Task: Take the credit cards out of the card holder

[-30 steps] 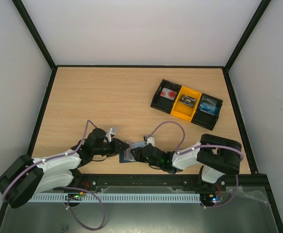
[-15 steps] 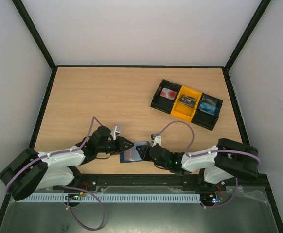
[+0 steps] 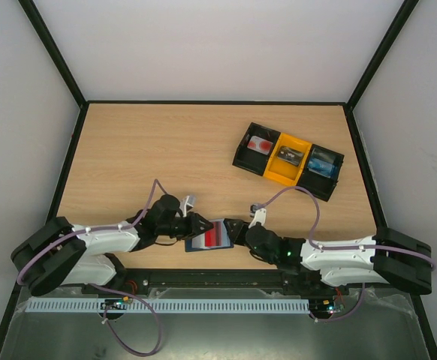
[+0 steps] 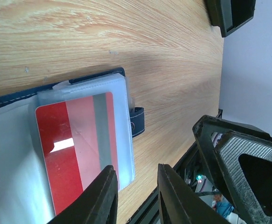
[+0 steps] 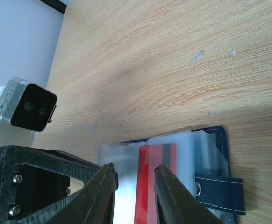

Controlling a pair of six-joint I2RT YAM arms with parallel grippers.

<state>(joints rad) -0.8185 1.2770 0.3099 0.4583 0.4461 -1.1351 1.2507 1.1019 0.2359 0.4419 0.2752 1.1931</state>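
While the holder (image 3: 192, 246) lies spread open on the surface (image 3: 166, 150), close to the near edge and between the two arms, both sets of jaws face it from opposite sides. A red card (image 4: 75, 149), striped pink and grey along one side, sits inside a clear sleeve (image 4: 115, 88) on the holder's inner face. The navy cover shows as a stitched band round the sleeve, and the closing tab (image 4: 137, 122) sticks out flat past the edge.

The left jaws stand a little apart at the holder's left end. The sleeve's corner shows in the gap between them, and one finger (image 4: 105, 196) overlaps the card's edge. Bare wood fills the rest of the gap, and they clamp nothing that I can make out.

The right jaws, at the right end, are likewise only part open. They are poised over card and sleeve with one finger (image 5: 164, 191) across the card's striped side; whether they touch it I cannot tell.

Well apart, toward the far right, a tray (image 3: 278, 178) of three compartments rests at an angle. It has a pale card (image 3: 260, 142) with red spots in the left black one, a dark card (image 3: 287, 155) in the yellow middle, and something blue (image 3: 321, 163) in the right.
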